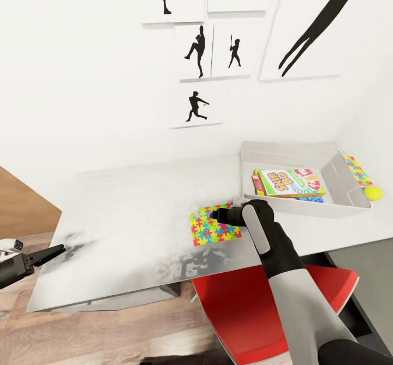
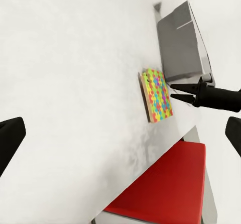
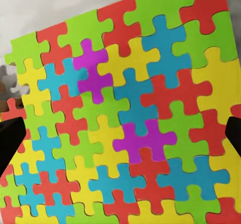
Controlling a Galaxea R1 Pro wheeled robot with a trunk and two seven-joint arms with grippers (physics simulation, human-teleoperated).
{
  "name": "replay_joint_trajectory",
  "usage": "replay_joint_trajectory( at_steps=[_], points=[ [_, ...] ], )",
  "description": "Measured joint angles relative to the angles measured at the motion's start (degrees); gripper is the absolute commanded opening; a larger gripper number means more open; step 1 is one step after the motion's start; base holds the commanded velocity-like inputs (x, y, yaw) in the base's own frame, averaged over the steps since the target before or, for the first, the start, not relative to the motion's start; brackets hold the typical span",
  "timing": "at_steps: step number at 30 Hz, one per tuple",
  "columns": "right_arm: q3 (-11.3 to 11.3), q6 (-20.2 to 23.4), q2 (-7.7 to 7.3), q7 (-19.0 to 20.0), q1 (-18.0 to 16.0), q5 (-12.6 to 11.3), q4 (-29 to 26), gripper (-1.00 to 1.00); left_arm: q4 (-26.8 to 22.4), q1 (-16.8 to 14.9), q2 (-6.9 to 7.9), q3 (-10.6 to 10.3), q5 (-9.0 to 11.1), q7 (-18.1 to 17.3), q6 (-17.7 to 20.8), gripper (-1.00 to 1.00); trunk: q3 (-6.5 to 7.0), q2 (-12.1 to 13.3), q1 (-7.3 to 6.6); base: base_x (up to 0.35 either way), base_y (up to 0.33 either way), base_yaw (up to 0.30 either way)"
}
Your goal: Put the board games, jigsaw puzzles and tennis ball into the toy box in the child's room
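A jigsaw puzzle (image 1: pixel 207 232) (image 2: pixel 158 96) (image 3: pixel 125 98) lies flat near the front edge of the table (image 1: pixel 125 212). My right gripper (image 1: pixel 218 215) (image 2: pixel 173 92) (image 3: pixel 120 133) hovers just over it, open, fingers apart with nothing between them. To the right stands the light grey toy box (image 1: pixel 284 151) (image 2: pixel 181 43), holding stacked board games with the SKIP-BO box (image 1: pixel 286 182) on top. A second jigsaw puzzle (image 1: pixel 357 169) and the tennis ball (image 1: pixel 373 192) lie on the table just right of the toy box. My left gripper (image 1: pixel 54 253) (image 2: pixel 120 133) hangs open off the table's left front corner.
A red chair (image 1: pixel 256 305) (image 2: pixel 165 189) sits tucked under the table's front edge below my right arm. A white wall with black sports-silhouette prints (image 1: pixel 196 51) backs the table. Wood-plank floor (image 1: pixel 82 332) lies in front, and a brown panel (image 1: pixel 22 207) stands at left.
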Motion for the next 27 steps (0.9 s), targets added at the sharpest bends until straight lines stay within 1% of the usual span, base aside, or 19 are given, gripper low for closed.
replay_joint_trajectory(
  at_steps=[4, 5, 20, 27],
  points=[
    [0.01, -0.01, -0.03, -0.02, 0.01, -0.18, 0.16, 1.0, 0.0, 0.01, 0.0, 0.0, 0.0, 0.0, 0.0, 1.0, 0.09, 0.01, 0.0, 0.0, 0.0, 0.0],
    [0.02, -0.07, -0.01, -0.02, 0.03, -0.77, 0.19, 1.0, 0.0, 0.0, 0.0, 0.0, 0.0, 0.0, 0.0, 1.0, 0.14, 0.02, 0.01, 0.0, 0.0, 0.0],
    [0.01, 0.01, 0.04, 0.06, 0.04, -0.8, -0.92, 1.0, 0.0, -0.02, 0.0, 0.04, 0.0, 0.0, 0.0, 1.0, 0.94, 0.02, 0.01, 0.0, 0.0, 0.0],
    [0.02, 0.02, 0.03, 0.06, 0.04, -0.8, -0.98, 1.0, 0.0, 0.0, 0.0, 0.05, 0.0, 0.0, 0.0, 1.0, 1.09, 0.02, 0.01, 0.0, 0.0, 0.0]
  ],
)
